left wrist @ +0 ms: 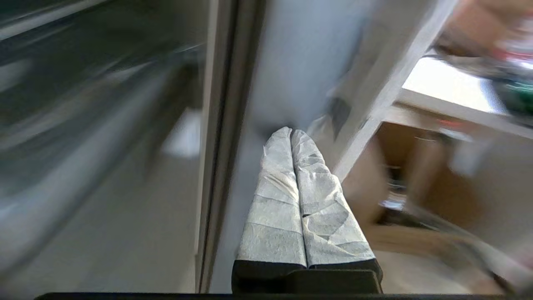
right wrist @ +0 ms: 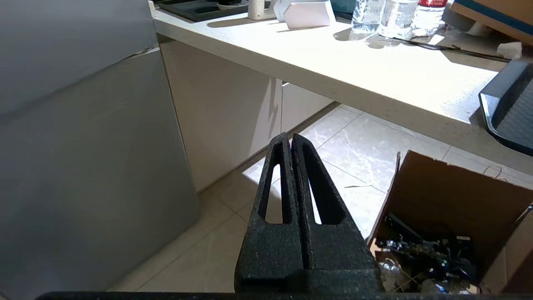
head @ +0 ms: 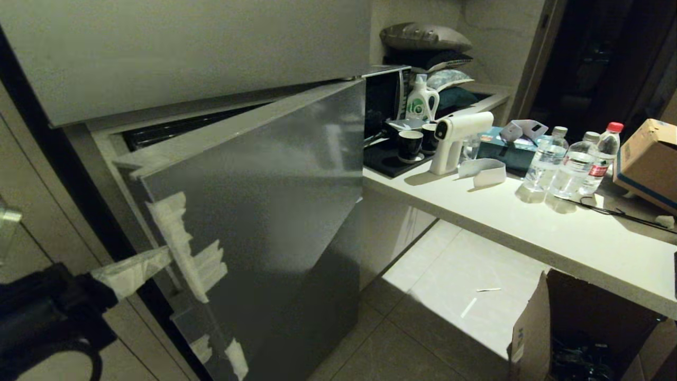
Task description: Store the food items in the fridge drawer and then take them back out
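Now the left hand [head: 158, 259], its taped fingers [left wrist: 291, 183] pressed together and holding nothing, pokes at the taped left edge of the grey fridge door [head: 264, 211], seemingly to swing that ajar panel. No food item or fridge drawer shows; the door hides them. Only the right wrist view shows the right hand [right wrist: 290, 139], closed and empty, right of the door, over the floor beside the worktop [right wrist: 333, 62].

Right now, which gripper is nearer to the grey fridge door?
Left. The left gripper reaches the grey fridge door at its taped edge; the right gripper hangs apart, over the floor.
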`<state>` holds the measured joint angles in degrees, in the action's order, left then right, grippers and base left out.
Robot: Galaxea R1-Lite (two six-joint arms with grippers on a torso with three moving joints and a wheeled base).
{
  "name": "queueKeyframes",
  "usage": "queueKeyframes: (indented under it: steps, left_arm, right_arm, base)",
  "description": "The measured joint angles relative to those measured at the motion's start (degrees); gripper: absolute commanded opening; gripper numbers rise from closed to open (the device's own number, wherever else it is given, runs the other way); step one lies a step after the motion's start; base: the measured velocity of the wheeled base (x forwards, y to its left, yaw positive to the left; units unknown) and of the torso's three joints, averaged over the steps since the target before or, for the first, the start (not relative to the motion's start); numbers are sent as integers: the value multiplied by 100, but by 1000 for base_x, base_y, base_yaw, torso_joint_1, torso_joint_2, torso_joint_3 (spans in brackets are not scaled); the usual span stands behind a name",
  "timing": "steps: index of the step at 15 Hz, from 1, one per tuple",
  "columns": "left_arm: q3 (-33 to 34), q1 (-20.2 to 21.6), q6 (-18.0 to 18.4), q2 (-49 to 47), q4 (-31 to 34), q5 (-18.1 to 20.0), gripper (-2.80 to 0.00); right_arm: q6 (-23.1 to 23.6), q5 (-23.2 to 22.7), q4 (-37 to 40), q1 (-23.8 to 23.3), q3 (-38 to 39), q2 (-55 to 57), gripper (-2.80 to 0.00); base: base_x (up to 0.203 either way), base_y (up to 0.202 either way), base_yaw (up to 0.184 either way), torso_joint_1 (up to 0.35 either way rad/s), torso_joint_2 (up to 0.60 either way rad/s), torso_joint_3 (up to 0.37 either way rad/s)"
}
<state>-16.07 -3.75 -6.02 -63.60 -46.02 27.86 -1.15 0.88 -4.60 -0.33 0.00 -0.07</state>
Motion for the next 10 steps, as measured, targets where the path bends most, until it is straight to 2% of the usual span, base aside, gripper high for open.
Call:
queueKeyframes:
  steps: [2, 4, 7, 10]
  left_arm:
    - [156, -537, -337, 401, 18, -10, -280]
    - [240, -780, -743, 758, 32, -60, -280]
    - [389, -859, -787, 1216, 139, -134, -280]
    - [403, -860, -734, 1906, 707, -518, -280]
  right_arm:
    - [0, -2, -2, 0, 0, 0, -280]
    - [2, 2, -2, -2, 0, 0, -280]
    - [2, 0, -3, -5, 0, 0, -280]
    - [1, -2, -2, -2, 0, 0, -280]
  base:
    - [0, 0, 0, 0, 0, 0]
    - [0, 0, 0, 0, 0, 0]
    - [0, 0, 0, 0, 0, 0]
    - [0, 0, 0, 0, 0, 0]
